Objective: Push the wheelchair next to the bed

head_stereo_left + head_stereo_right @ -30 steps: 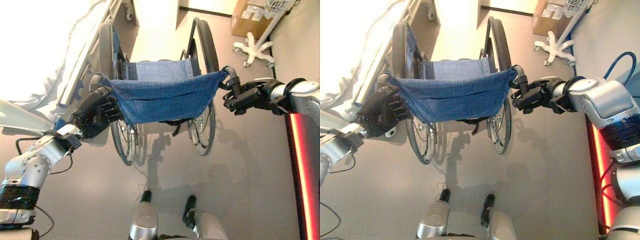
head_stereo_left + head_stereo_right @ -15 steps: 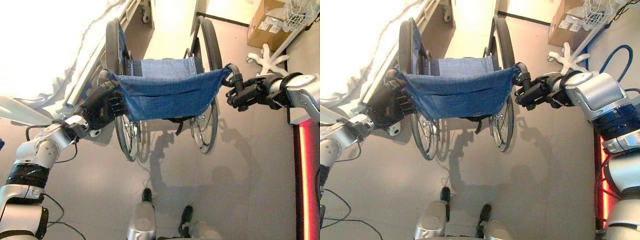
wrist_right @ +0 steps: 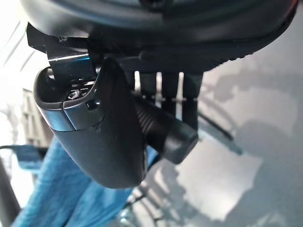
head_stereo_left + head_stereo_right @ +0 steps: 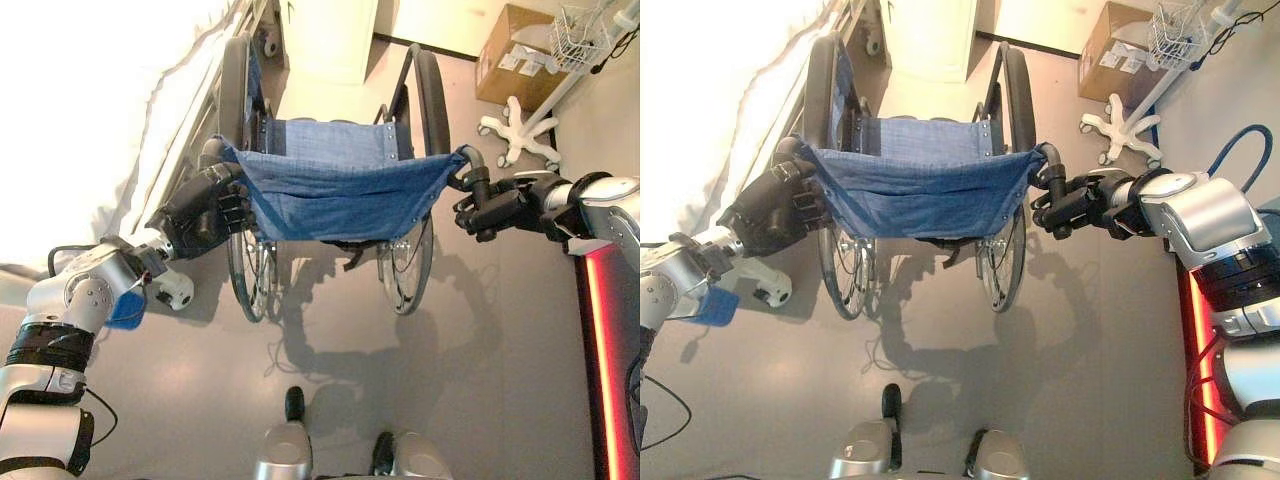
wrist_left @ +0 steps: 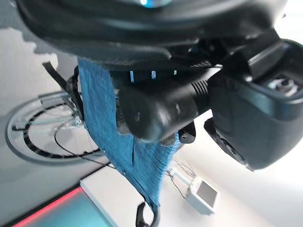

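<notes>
Wheelchair (image 4: 335, 190) push handles are gripped by left robot hand (image 4: 200, 208) and right robot hand (image 4: 488, 208); push is mid-way; a straight shove alongside the bed (image 4: 90, 120) at left is needed.

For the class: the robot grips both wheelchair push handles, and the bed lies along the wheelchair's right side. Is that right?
Not quite. Both the left hand and right hand do grip the wheelchair handles, but the bed lies along its left side, as the left eye view shows.

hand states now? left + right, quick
Left hand: shut on the wheelchair's left push handle.
Right hand: shut on the wheelchair's right push handle.
</notes>
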### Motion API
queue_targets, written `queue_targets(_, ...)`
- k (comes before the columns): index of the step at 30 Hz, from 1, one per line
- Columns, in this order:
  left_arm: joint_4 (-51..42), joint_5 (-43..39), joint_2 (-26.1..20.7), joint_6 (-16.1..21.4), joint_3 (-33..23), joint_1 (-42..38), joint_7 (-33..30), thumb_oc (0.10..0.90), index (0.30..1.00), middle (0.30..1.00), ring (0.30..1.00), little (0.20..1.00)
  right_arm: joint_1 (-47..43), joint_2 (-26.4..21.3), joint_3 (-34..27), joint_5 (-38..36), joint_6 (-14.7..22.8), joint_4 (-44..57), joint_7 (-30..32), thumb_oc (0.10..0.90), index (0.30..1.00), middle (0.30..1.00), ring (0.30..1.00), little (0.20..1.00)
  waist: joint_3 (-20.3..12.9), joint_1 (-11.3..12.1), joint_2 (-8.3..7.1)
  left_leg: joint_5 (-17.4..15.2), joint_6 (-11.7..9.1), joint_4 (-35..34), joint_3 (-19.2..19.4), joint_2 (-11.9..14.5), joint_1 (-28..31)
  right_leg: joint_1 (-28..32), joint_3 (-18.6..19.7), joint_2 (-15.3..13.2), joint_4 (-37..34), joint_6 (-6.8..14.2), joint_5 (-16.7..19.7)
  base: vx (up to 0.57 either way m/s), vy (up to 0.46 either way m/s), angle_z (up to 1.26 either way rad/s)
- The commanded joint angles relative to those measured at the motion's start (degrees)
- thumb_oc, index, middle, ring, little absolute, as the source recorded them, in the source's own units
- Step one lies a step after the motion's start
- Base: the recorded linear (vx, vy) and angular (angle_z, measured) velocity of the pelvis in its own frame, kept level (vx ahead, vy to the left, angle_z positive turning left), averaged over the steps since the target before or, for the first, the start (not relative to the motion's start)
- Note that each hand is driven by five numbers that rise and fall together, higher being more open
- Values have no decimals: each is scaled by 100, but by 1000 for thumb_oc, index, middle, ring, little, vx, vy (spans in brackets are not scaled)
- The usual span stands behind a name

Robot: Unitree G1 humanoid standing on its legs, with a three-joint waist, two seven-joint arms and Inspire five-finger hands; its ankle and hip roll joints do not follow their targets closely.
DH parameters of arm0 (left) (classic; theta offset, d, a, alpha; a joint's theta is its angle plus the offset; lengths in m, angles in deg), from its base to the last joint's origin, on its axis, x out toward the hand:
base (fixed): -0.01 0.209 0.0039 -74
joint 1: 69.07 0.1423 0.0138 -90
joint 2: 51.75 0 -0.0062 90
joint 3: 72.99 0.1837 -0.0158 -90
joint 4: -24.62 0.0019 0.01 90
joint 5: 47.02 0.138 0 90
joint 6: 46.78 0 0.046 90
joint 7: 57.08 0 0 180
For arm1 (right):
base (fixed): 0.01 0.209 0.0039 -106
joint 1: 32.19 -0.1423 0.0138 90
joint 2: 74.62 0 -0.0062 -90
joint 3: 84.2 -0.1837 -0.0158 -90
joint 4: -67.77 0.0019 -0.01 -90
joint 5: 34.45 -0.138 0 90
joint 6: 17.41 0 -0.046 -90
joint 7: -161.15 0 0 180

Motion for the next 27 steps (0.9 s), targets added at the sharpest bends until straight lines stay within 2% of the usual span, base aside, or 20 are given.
queue_targets(1, -31, -443, -228, 789, -16, -953, -248, 400, 300, 300, 300, 300, 24, -102, 417, 162, 1108, 1001, -422, 400, 300, 300, 300, 300, -1613, -32, 39, -305, -382, 489, 134, -524, -189, 516, -240, 422, -1467, 213, 537, 97, 30, -1)
queue_targets(2, -99, -473, -200, 874, 60, -984, -319, 400, 300, 300, 300, 300, -13, -94, 464, 77, 1068, 1053, -341, 400, 300, 300, 300, 300, -1575, -91, 25, -361, -418, 466, 105, -541, -106, 450, -182, 376, -1959, 220, 692, 79, 14, 9)
queue_targets(5, -201, -491, -162, 927, 73, -948, -348, 400, 300, 300, 300, 300, -95, -116, 580, -86, 1009, 1082, -225, 400, 300, 300, 300, 300, -1555, -117, 9, -451, -383, 450, 52, -551, -26, 361, -85, 335, -2133, 254, 865, 96, 12, 29)
queue_targets(11, -105, -450, -82, 896, 104, -932, -316, 400, 300, 300, 300, 300, -456, 31, 894, -189, 934, 845, -58, 400, 300, 300, 300, 300, -1679, -41, -36, -493, -411, 289, -83, -576, 112, 561, -33, 345, -2730, 240, 912, 98, -10, 16)
queue_targets(15, 55, -489, -68, 978, 28, -917, -228, 400, 300, 300, 300, 300, -477, 200, 872, -118, 924, 776, 77, 400, 300, 300, 300, 300, -1668, -13, -50, -546, -386, 285, -90, -576, 119, 541, -48, 330, -2778, 249, 916, 36, -2, 2)
queue_targets(27, -58, -313, -24, 891, -130, -706, -182, 400, 300, 300, 300, 300, -410, 447, 855, -109, 836, 723, 380, 400, 300, 300, 300, 300, -1617, 122, -112, -674, -289, 333, -174, -603, 191, 551, -113, 274, -2779, 311, 980, 34, -6, -2)
